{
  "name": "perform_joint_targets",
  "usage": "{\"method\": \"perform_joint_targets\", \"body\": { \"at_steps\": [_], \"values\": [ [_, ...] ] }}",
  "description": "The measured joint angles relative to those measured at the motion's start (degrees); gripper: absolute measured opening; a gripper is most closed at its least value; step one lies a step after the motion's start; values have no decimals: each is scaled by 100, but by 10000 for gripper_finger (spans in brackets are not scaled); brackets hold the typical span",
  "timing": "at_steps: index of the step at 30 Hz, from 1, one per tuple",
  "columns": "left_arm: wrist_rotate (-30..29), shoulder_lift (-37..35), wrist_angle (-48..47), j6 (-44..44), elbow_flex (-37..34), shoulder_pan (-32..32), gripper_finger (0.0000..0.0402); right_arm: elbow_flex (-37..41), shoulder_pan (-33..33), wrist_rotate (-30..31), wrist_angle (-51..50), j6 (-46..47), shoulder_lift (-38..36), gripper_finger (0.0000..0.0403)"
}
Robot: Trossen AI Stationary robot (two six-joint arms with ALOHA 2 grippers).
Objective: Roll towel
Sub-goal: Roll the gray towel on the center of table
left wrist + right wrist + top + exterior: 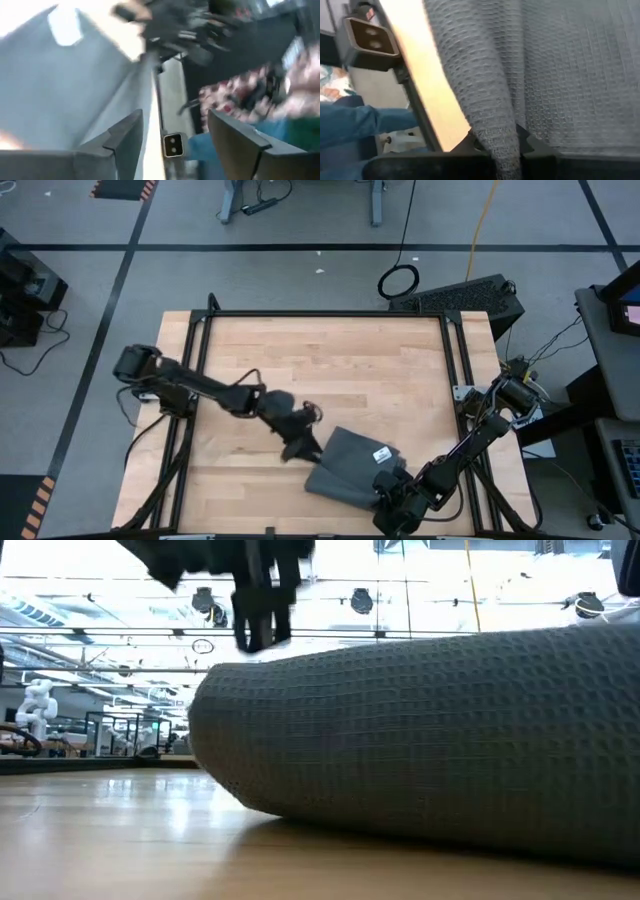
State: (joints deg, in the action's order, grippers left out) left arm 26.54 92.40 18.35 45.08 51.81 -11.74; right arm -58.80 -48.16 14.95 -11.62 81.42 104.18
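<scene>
The white tag [382, 454] is too small to read. The towel [350, 470] is lying slanted near the table's [330, 360] front. The right gripper [392, 502] is pinching the towel; the left gripper [300, 448] is spreading open beside it.

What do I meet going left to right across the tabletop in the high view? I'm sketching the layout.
Left gripper, open, just left of the cloth → towel → its white tag → right gripper, shut on the towel's near right edge.
</scene>
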Motion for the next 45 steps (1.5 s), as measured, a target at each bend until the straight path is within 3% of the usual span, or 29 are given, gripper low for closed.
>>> {"method": "perform_joint_targets", "body": {
  "at_steps": [3,7,16,19,23,27,36,41,45],
  "values": [
    [-426,-241,-81,-1251,7,-447,227,68,-3,-1,-3,273,0,3],
    [-845,-203,-523,-1891,-2,-950,235,125,-11,1,11,337,0,2],
    [-2356,62,-852,-2637,-7,-1370,342,148,-11,11,23,315,0,1],
    [-2488,295,-472,-2926,-2,-1444,367,148,-9,16,21,318,0,1],
    [-2558,639,-4,-3182,-2,-1606,369,148,7,19,13,335,0,1],
    [-3087,928,127,-3605,-2,-1839,357,148,4,23,10,339,0,1],
    [-3127,1530,485,-3667,0,-1839,314,148,20,48,-8,342,0,2],
    [-2879,1704,509,-3814,9,-1738,238,148,45,165,-8,342,0,3],
    [-2960,1703,420,-3804,13,-1650,145,148,72,165,-7,338,0,3]
  ]
}}
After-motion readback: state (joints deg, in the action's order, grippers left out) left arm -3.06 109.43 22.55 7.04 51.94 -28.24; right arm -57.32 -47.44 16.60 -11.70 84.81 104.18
